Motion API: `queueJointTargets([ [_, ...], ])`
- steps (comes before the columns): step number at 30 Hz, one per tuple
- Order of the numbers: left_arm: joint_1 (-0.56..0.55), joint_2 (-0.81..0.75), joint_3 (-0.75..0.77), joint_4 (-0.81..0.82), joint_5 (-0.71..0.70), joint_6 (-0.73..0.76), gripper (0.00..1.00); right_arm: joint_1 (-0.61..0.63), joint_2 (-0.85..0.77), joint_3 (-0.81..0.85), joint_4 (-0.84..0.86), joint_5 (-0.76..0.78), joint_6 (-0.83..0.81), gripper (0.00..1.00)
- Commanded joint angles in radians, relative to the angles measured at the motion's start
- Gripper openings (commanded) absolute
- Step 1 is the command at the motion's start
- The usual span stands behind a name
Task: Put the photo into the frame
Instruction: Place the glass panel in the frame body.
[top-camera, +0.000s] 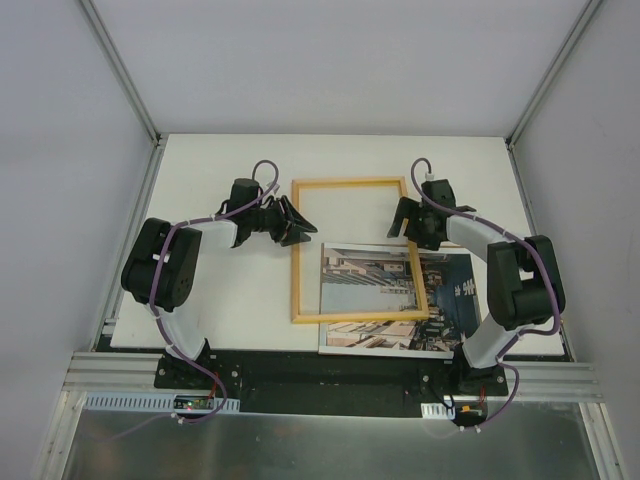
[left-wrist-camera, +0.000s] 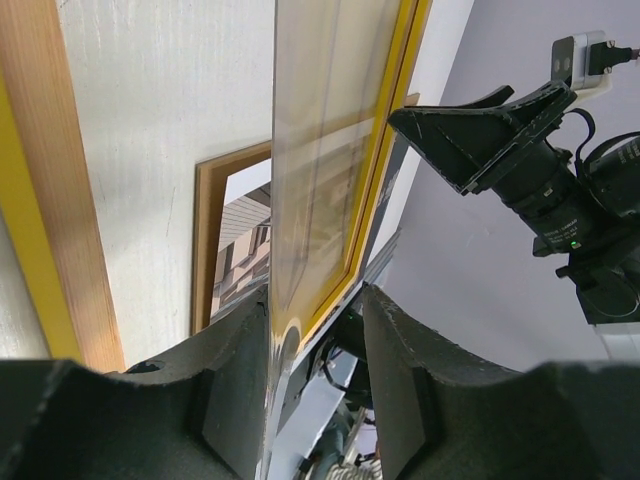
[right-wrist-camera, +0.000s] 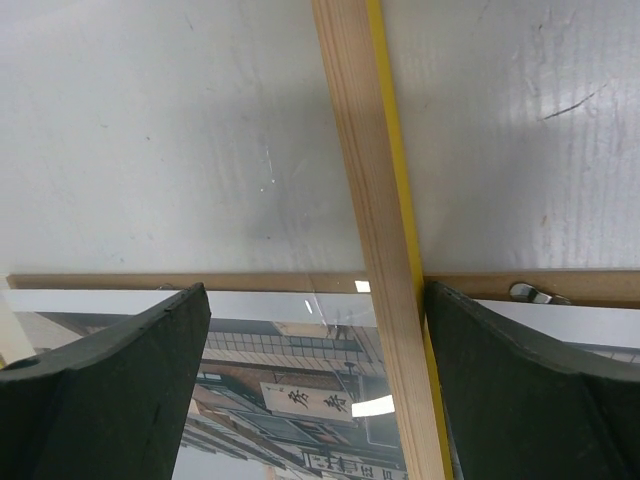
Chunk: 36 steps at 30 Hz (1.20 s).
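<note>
Partly over the photo (top-camera: 450, 305), frame (top-camera: 295, 270), back up

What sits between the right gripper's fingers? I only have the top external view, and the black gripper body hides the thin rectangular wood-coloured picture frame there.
Observer: In the right wrist view the right gripper stands wide open, one rail of the thin rectangular picture frame running between its fingers.
Operator: Anything beneath that rail?
Observer: A brown strip with a small metal clip crosses behind it, along the white border of the large paper city-street photo.
Operator: And the left gripper?
Observer: The left wrist view shows the left gripper with fingers parted, the frame's thin yellow edge and a clear pane between them.
</note>
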Motion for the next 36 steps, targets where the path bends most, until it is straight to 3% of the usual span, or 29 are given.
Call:
queueJointTargets([
  [1,-0.009,-0.035,0.002,0.011,0.031,0.023,0.38,0.005,0.013,0.002,0.037,-0.097,0.027,0.9],
  [16,0.04,-0.067,-0.059,-0.021,0.073,0.106,0.21,0.053,0.045,0.026,0.048,-0.166,0.036,0.89],
  [28,0.054,-0.074,-0.092,0.029,0.091,0.115,0.0,0.07,0.062,0.04,0.042,-0.171,0.036,0.88],
  [36,0.054,-0.089,-0.122,0.103,0.087,0.115,0.0,0.07,0.055,0.039,0.044,-0.175,0.038,0.87],
])
